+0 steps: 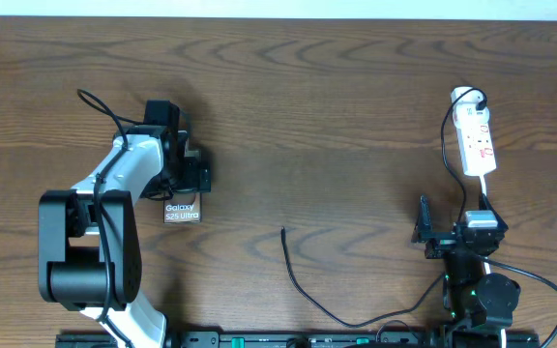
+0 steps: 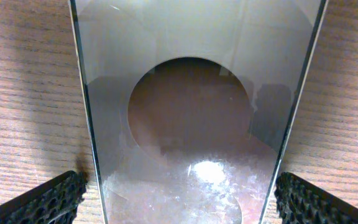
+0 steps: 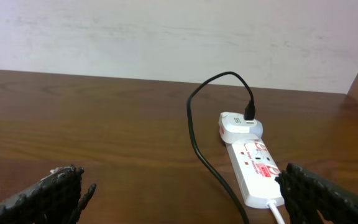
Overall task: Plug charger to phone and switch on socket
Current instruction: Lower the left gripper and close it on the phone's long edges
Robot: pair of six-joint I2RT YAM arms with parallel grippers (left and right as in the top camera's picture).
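The phone (image 1: 182,211) lies flat at the left of the table, its "Galaxy" lettering showing. My left gripper (image 1: 194,182) is low over its far end. In the left wrist view the phone (image 2: 191,124) fills the frame, and the gripper's (image 2: 182,196) fingers stand open on either side of it with small gaps. The charger cable's free tip (image 1: 283,230) lies mid-table, and the cable curves toward the front edge. The white socket strip (image 1: 477,145) lies at the right. My right gripper (image 1: 445,235) is open and empty in front of it, with the strip (image 3: 253,165) and the black cable (image 3: 194,124) ahead of its fingers (image 3: 185,199).
A white adapter (image 3: 238,127) with the black cable in it sits plugged into the strip's far end. The strip's white cord (image 3: 277,210) runs back under my right arm. A pale wall edges the table's far side.
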